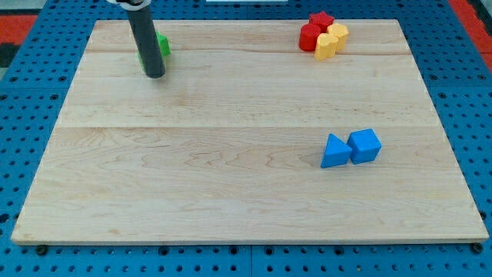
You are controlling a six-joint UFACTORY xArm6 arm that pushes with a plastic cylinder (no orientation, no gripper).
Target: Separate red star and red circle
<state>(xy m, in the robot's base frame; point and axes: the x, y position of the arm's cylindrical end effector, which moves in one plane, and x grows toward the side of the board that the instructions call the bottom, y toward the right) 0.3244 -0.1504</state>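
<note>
A red star (320, 19) sits near the top right of the wooden board (231, 169), touching a red circle (310, 37) just below and left of it. Yellow blocks (330, 42) press against both from the right. My tip (154, 75) rests on the board at the upper left, far to the left of the red blocks. A green block (162, 46) lies right behind the rod, mostly hidden by it.
A blue triangle (333, 151) and a blue cube (364, 145) sit side by side at the right middle. The board's top edge runs just behind the red star. Blue pegboard (31, 92) surrounds the board.
</note>
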